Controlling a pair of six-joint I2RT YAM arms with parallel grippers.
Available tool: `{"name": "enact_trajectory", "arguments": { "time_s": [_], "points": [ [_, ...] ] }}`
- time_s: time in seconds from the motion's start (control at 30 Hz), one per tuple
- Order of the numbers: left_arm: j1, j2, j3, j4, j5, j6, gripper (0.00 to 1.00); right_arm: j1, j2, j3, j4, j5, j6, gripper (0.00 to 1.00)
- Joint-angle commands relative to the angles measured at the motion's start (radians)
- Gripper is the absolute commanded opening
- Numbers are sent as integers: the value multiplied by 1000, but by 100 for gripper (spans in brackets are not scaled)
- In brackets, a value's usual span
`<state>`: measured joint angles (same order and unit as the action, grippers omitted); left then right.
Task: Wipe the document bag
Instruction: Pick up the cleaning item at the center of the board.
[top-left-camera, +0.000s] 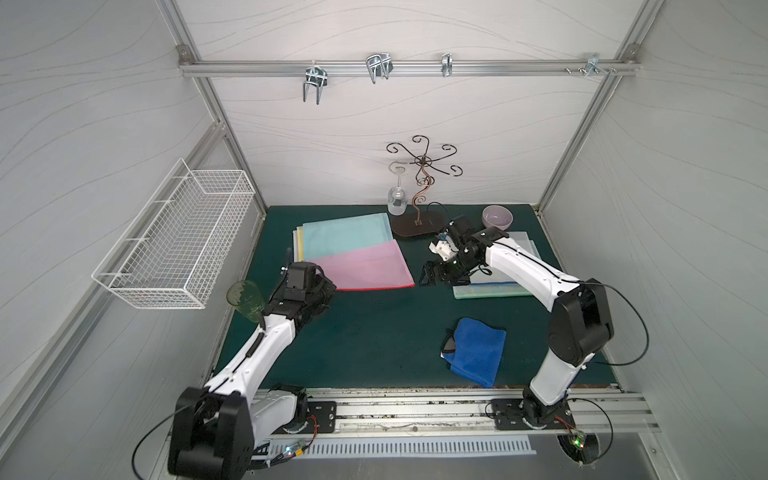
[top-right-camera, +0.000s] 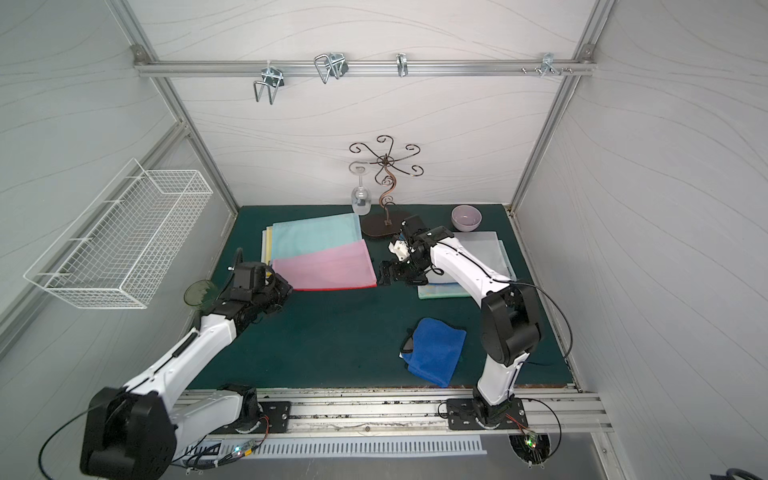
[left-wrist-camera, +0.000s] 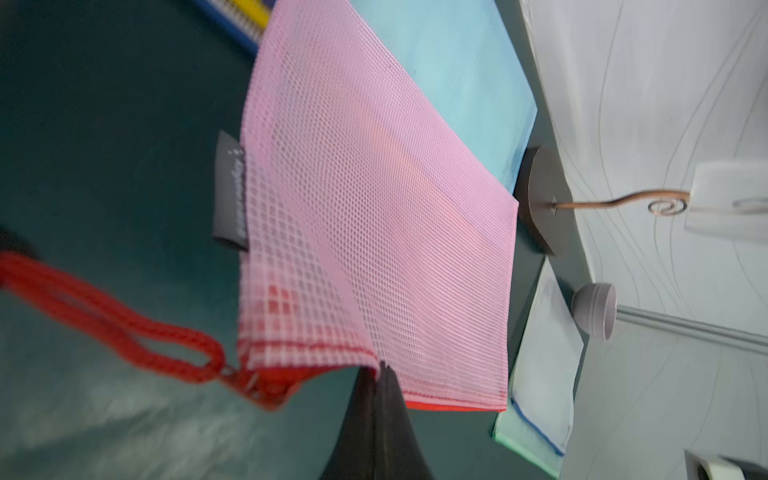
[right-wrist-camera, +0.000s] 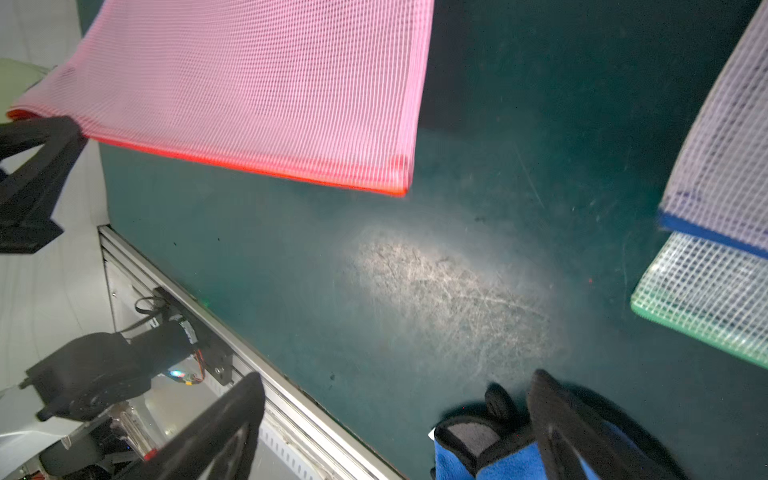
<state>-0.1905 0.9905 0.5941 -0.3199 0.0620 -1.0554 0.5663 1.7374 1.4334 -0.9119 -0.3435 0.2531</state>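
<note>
Where left gripper pinches: pink mesh bag, red-edged, rectangular.

A white wire basket hangs mid-left; a scrolled rack stands upper centre, an upturned wine glass hanging from it, a lilac bowl to its right

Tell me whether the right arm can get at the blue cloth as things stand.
Probably yes. The right gripper is open and empty, and the blue cloth lies uncovered on the mat, nearer that arm's base, with only bare mat between them. The left gripper, pinching the pink bag, is well clear.
</note>
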Motion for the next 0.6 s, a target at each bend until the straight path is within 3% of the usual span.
{"name": "enact_trajectory", "arguments": {
  "time_s": [0.0,0.2,0.43,0.57],
  "points": [
    [-83,-126,-65,-205,-108,-118,0,26,-46,-75,-107,45,-3,99],
    [-265,-251,-166,-303,-181,-204,0,67,-142,-271,-108,122,75,99],
    [-305,-236,-224,-247,-147,-171,0,68,-211,-416,-102,205,186,99],
    [-306,-264,-269,-231,-131,-173,0,61,-178,-501,-31,222,219,99]
  ]
}}
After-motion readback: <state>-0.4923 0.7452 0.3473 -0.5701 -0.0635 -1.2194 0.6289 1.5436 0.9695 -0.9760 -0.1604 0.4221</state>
